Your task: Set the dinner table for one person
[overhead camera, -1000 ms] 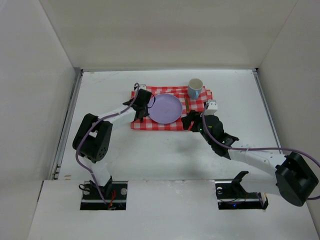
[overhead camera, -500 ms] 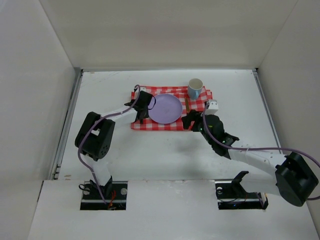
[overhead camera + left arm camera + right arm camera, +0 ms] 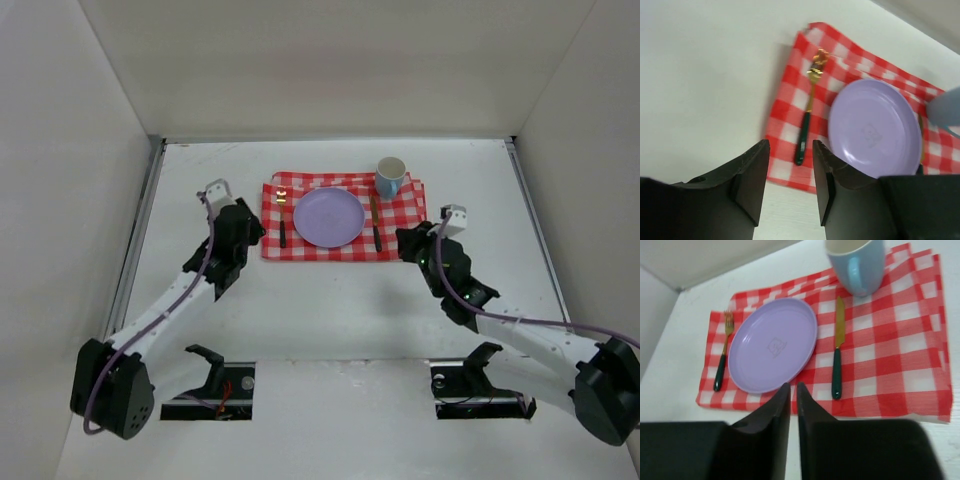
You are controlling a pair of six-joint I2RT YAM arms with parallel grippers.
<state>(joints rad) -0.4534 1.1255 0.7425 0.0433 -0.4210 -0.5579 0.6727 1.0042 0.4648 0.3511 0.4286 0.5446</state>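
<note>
While your left gripper [image 3: 790,147] is hovering released off the left edge of the cloth [image 3: 400,236] and your right gripper [image 3: 793,387] is sitting clenched, empty, off its near right corner, any low sweep over the table [image 3: 330,300] under them is risking a snag, scattering fork [image 3: 283,232] and knife [image 3: 377,236].

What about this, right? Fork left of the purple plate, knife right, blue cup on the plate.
Nearly. The blue cup stands on the checked cloth past the knife, not on the purple plate; the right wrist view shows it. The fork and knife are where you said.
</note>
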